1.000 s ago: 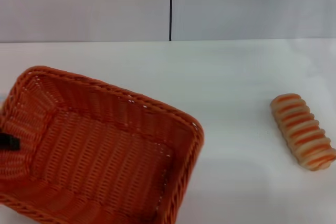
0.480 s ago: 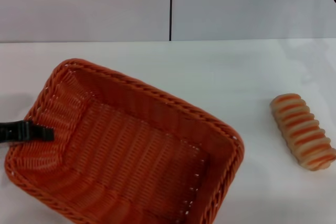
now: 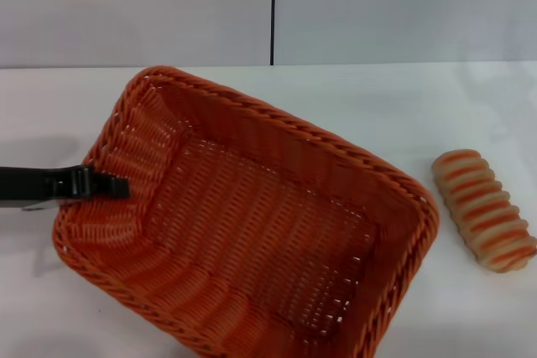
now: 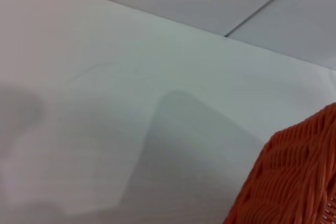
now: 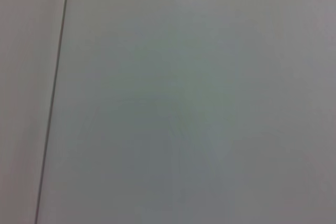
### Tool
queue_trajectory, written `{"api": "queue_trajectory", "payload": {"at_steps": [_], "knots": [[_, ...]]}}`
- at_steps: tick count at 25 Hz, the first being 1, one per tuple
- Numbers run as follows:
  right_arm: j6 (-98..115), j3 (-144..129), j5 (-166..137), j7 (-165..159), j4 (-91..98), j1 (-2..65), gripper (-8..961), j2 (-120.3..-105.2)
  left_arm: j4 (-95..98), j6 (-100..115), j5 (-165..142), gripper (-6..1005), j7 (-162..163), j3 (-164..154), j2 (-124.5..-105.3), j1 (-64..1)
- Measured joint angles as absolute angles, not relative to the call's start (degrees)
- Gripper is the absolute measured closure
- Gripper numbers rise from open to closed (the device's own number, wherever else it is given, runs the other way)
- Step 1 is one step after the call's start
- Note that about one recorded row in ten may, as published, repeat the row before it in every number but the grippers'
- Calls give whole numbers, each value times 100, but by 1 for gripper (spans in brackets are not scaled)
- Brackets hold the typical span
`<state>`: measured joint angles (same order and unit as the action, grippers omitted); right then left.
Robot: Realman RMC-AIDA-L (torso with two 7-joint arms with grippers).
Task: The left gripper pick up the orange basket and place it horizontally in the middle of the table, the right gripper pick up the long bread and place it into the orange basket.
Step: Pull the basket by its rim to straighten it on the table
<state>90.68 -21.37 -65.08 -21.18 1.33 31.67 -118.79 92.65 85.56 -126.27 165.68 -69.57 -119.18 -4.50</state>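
Note:
The orange basket (image 3: 277,123) sits skewed across the left and middle of the white table (image 3: 377,98), its long side running from upper left to lower right. My left gripper (image 3: 107,185) reaches in from the left edge and is shut on the basket's short left wall. A corner of the basket (image 4: 294,182) also shows in the left wrist view. The long bread (image 3: 484,209), tan with orange stripes, lies on the table to the right of the basket, a little apart from its right corner. My right gripper does not show.
A pale wall with a dark vertical seam (image 3: 273,10) stands behind the table's far edge. The right wrist view shows only a plain pale surface with a dark line (image 5: 52,98).
My left gripper has moved right into the head view, carrying the basket's left end with it. The basket has shifted right and away from me, nearer the bread. The bread has not moved.

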Motion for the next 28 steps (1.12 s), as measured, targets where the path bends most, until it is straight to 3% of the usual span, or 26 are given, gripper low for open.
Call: {"api": "queue_trajectory", "payload": {"at_steps": [28], "knots": [[9141,-2100,-6493,-2119,210,2904,315,-11865,8750,7896,-12741,803,16530,-7318,-11887,-919]]}}
